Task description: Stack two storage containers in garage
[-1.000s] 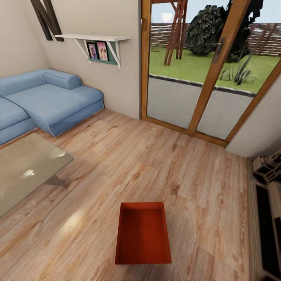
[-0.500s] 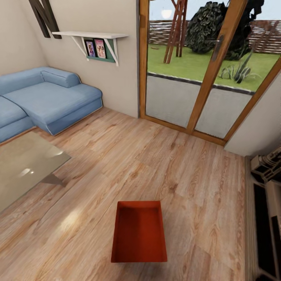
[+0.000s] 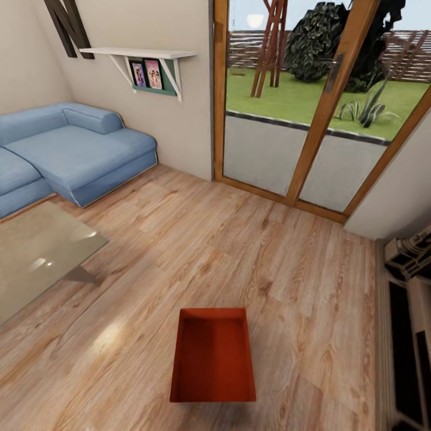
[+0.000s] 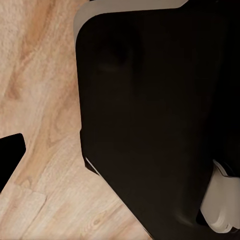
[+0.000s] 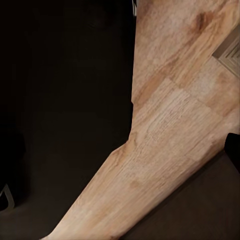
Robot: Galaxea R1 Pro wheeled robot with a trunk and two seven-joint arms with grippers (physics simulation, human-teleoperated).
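One orange-red open-top storage container (image 3: 212,356) sits empty on the light wood plank floor (image 3: 251,245) of the living room, close in front of me and slightly left of centre in the head view. Both wrist views look down past my own dark body (image 4: 155,110) at the same plank floor (image 5: 170,125). A black tip (image 4: 10,160) juts in at the edge of the left wrist view, and a similar dark tip (image 5: 234,150) at the edge of the right wrist view. Whether either gripper is open or shut cannot be made out.
A blue corner sofa (image 3: 72,149) fills the far left, with a glass table (image 3: 36,257) in front of it. Wood-framed glass doors (image 3: 287,120) stand ahead, a wall shelf (image 3: 143,57) to their left, and a low white-and-dark unit (image 3: 410,299) along the right edge.
The whole head view shifted a little a second ago, so the camera moved. Over the last half second nothing has visibly changed, and the container lies where it was.
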